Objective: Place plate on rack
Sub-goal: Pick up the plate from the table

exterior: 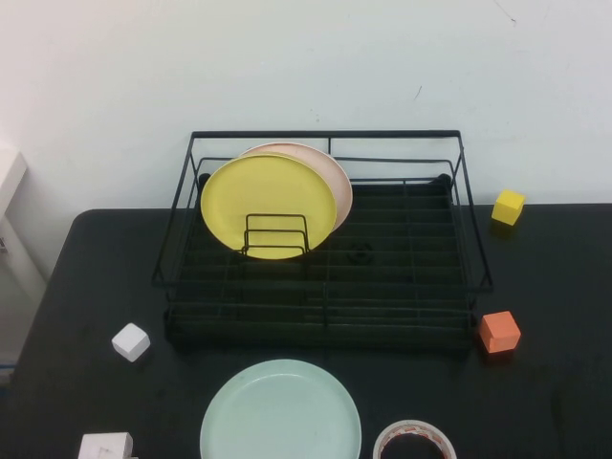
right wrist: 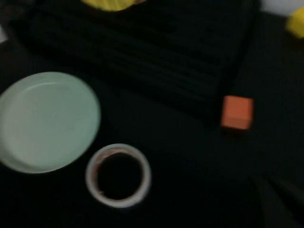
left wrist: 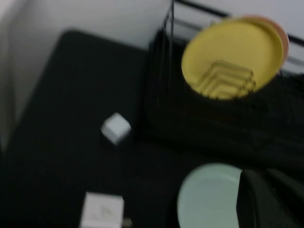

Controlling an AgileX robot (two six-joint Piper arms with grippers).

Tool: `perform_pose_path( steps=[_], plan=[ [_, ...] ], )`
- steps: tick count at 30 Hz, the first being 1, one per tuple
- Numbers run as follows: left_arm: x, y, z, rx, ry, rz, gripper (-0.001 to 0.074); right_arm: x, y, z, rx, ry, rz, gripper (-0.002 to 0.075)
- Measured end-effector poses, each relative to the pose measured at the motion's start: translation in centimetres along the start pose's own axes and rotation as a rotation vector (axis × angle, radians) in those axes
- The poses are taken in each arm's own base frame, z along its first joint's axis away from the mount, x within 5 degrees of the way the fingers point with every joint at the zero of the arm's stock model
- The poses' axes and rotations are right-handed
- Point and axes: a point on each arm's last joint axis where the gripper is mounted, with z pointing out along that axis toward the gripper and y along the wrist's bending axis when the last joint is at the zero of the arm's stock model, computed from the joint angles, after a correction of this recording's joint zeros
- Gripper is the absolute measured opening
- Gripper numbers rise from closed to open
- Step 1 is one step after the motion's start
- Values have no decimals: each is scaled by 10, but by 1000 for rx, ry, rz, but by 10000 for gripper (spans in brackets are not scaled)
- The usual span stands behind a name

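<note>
The pale mint-green plate lies flat on the black table at the front, just ahead of the black wire rack. The plate also shows in the left wrist view and the right wrist view. Neither arm shows in the high view. My left gripper is a dark shape above the plate's right edge. My right gripper is barely visible over bare table, right of the plate and near the tape roll.
A yellow plate and a pink plate stand in the rack's small holder. A tape roll lies right of the mint plate. An orange cube, yellow cube, white cube and white box sit around.
</note>
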Motion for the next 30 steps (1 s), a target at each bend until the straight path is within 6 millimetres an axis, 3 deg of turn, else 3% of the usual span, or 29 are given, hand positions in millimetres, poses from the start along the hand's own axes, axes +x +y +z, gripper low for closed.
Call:
perform_pose_path(
  steps=[5, 8, 20, 30],
  plan=[
    [26, 4, 11, 13, 146, -91, -3, -9, 1, 48, -225, 34, 19, -2],
    [37, 6, 15, 11, 191, -114, -2, -12, 15, 77, -299, 61, 18, -2],
    [34, 4, 16, 35, 158, -131, -2, 5, 104, 179, -364, 245, -179, -2],
    [34, 4, 16, 42, 154, -137, -2, 1, 119, 261, -374, 333, -195, 10]
  ],
)
